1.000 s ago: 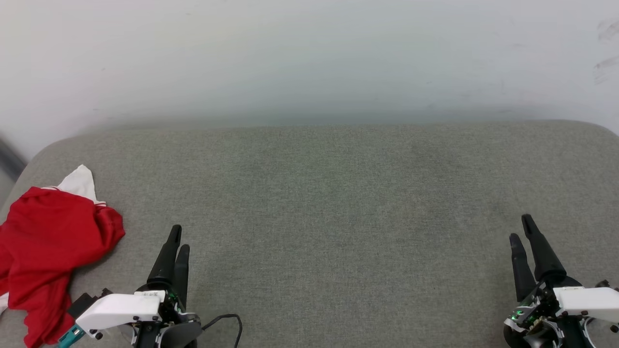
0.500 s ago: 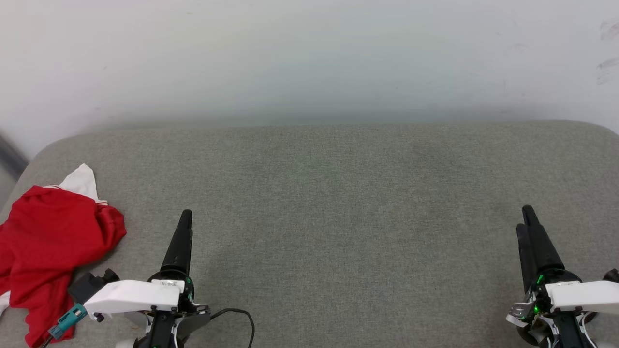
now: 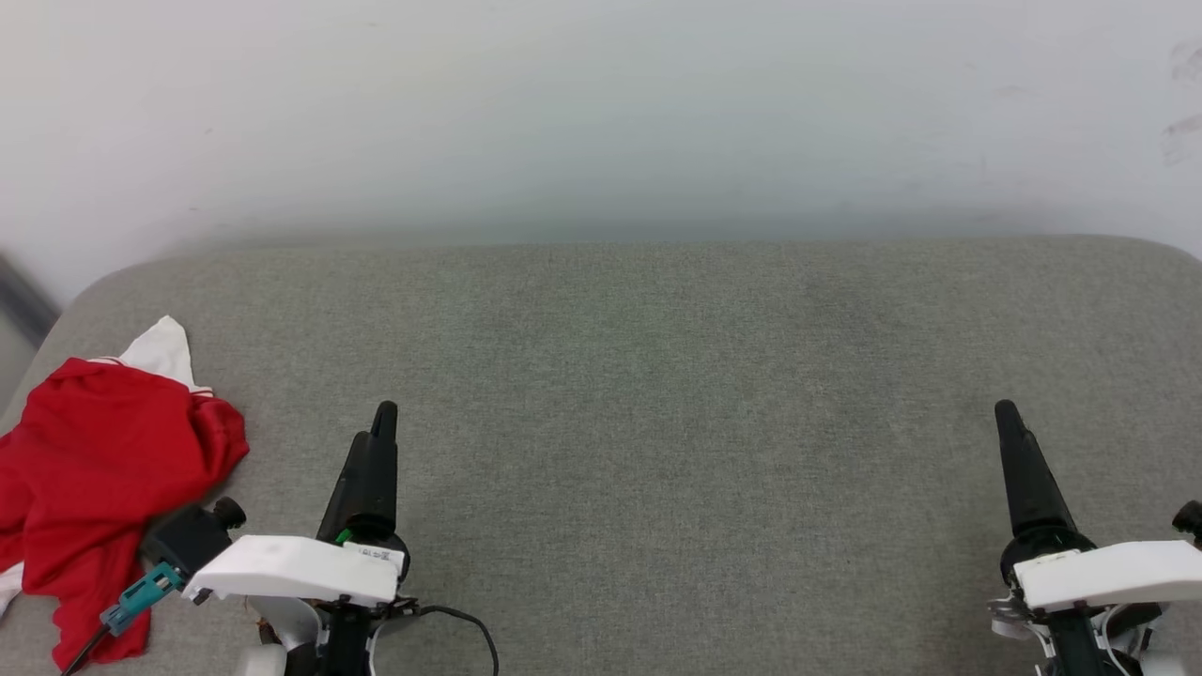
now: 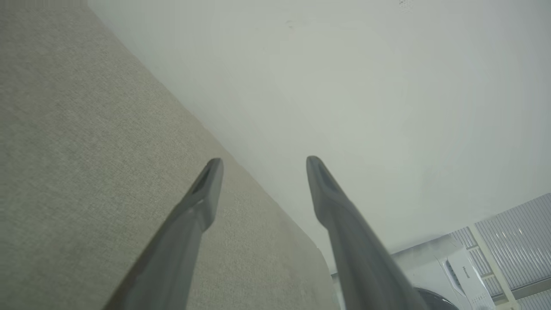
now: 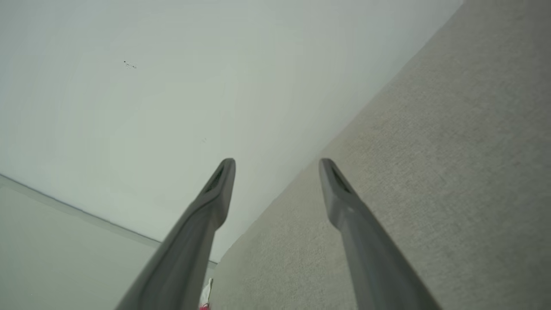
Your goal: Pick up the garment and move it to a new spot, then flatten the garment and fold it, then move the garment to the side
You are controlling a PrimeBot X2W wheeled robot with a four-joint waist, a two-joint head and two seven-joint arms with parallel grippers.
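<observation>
left hand (image 4: 263, 160), beside the shirt (image 3: 94, 460), and right hand (image 5: 277, 160) stand wide, empty. swing the left hand onto the shirt; pinch a raised fold.

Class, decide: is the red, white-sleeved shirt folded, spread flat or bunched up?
Bunched up: the red, white-sleeved shirt lies in a wrinkled heap at the left edge of the grey fabric cushion.

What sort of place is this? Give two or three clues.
Probably an indoor laundry or test room: a grey fabric surface against a white wall, a crumpled red garment on it, and seemingly a white appliance beyond.
</observation>
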